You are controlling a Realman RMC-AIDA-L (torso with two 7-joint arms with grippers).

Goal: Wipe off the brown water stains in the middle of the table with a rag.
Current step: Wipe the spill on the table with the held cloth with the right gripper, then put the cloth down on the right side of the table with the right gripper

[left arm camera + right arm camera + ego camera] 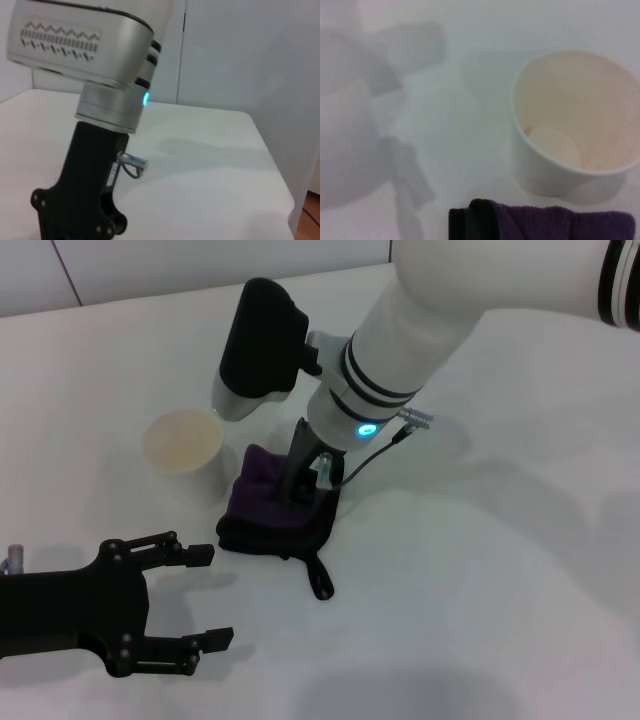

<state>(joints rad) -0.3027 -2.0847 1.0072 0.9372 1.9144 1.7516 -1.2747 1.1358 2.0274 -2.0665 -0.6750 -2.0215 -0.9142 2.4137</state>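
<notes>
The dark purple rag [270, 515] lies bunched on the white table [480, 570], its black loop tab [320, 580] trailing toward me. My right gripper [308, 480] comes down from above and is shut on the rag's far edge. In the right wrist view a strip of the rag [540, 222] shows beside the cup. The brown water stains are hidden in every view. My left gripper [222, 596] hovers open at the near left, apart from the rag.
A translucent white cup [183, 445] stands upright just left of the rag, nearly touching it, and shows nothing inside [575, 120]. The right arm's wrist [112, 107] with its blue light takes up the left part of the left wrist view. Bare table spreads to the right.
</notes>
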